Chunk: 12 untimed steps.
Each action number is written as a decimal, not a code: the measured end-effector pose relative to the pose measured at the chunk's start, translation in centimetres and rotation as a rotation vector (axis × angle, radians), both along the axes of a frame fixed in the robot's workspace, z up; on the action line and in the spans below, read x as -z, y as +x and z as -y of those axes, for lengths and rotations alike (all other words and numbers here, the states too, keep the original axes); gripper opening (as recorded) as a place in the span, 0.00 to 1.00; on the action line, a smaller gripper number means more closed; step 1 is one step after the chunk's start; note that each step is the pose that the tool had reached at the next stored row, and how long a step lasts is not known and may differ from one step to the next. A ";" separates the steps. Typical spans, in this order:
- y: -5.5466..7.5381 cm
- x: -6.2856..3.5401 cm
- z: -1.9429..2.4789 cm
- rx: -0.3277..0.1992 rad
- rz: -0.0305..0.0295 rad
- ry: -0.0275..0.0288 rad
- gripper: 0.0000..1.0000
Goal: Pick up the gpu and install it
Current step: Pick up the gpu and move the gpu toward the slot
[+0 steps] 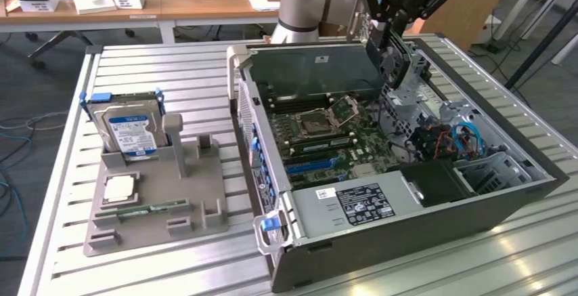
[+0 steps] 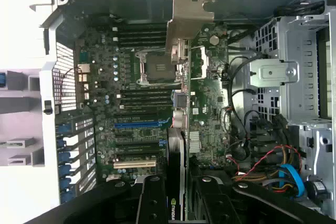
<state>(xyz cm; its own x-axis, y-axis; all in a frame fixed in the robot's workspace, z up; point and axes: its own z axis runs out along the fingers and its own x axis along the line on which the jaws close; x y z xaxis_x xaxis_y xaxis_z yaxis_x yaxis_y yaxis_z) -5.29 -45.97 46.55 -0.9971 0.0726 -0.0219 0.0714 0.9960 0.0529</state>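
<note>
My gripper [image 1: 394,30] hangs over the far side of the open computer case [image 1: 271,140], shut on the gpu [image 1: 397,62]. The card hangs edge-down above the motherboard [image 1: 316,140], clear of it. In the wrist view the gpu [image 2: 177,129] runs edge-on away from the camera. Its silver bracket [image 2: 189,17] is at the far end, and a green logo shows at the near end between my black fingers [image 2: 152,203]. Below it lie the blue expansion slot [image 2: 139,124] and the processor socket [image 2: 156,67].
A grey parts holder [image 1: 181,194] on the exterior view's left carries a hard drive [image 1: 131,130], a processor chip [image 1: 119,189] and a green memory stick [image 1: 145,209]. Inside the case are the power supply [image 1: 357,204], cables [image 1: 461,140] and a drive cage [image 2: 310,61].
</note>
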 end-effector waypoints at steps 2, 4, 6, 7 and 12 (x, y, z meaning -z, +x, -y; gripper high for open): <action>0.0 0.00 0.00 0.000 0.0000 -0.0001 0.26; 0.0 0.00 0.00 0.000 0.0000 -0.0001 0.26; 0.0 0.00 0.00 0.000 0.0000 -0.0001 0.26; 0.0 -0.01 0.00 0.000 0.0000 -0.0002 0.26; 0.0 0.00 0.00 -0.016 0.0000 -0.0002 0.26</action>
<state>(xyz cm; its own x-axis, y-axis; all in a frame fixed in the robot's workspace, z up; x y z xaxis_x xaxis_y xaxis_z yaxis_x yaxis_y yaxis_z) -5.27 -45.97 46.56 -0.9982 0.0563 -0.0219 0.0551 0.9971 0.0526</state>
